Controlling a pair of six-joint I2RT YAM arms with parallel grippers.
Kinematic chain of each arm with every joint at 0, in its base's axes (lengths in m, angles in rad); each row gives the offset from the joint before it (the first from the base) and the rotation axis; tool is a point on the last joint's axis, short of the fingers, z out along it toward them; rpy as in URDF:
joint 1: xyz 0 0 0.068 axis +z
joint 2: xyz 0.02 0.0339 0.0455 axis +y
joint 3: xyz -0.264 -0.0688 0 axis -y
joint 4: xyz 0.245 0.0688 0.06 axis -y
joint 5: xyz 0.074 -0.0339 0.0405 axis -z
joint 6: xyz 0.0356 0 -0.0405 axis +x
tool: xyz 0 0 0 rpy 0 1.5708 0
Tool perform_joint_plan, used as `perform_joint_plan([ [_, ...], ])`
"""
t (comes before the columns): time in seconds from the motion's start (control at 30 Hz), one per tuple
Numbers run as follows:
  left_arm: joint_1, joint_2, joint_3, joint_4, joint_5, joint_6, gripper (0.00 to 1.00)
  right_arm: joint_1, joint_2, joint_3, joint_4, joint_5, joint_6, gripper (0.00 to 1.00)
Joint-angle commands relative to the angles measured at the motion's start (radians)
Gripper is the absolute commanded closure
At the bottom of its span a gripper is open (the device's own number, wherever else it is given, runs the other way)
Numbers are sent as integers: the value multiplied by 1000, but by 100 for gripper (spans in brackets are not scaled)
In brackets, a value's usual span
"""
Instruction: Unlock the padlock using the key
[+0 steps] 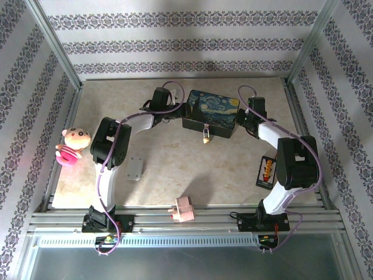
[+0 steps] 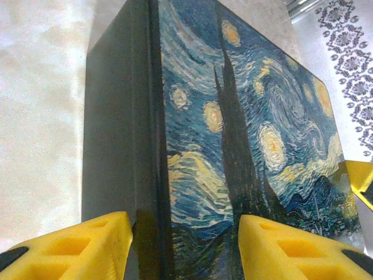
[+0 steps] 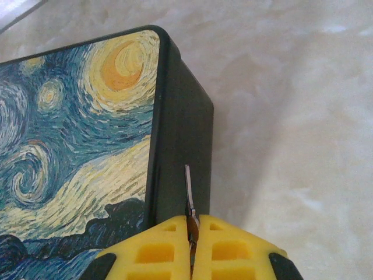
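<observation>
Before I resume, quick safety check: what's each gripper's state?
Left gripper: fingers parted astride the starry-night tin edge; grip cannot be told.
Right gripper: closed on the key.

Left arm (image 1: 111, 151): white and black, rising from its base at the near edge, elbow bent, forearm reaching far and inward
Left gripper (image 2: 185, 233): yellow fingers (image 2: 81, 248), jaws standing apart (a clear gap between the pads)
Right arm (image 1: 294, 166): much the same pose mirrored, elbow out to the right, wrist turned inward
Right gripper (image 3: 191, 224): yellow fingers pressed together, pinching the key (image 3: 188, 189), blade sticking out ahead
</observation>
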Motion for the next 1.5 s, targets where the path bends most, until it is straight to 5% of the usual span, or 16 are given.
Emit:
perform_joint_plan([
  [0.0,-44,-43,-86,81,75,-68,52,96,34,29,64,-133,-2,100],
  [0.77,-37,-488,-640,210,-185,-203,49,401,-24,-81,252,-117,165,100],
  [1.2,-28,-758,-764,-17,-345,-195,6,426,-209,-203,167,108,180,100],
  [1.47,-39,-966,-882,-185,-390,-253,4,393,-386,-251,1,221,103,100],
])
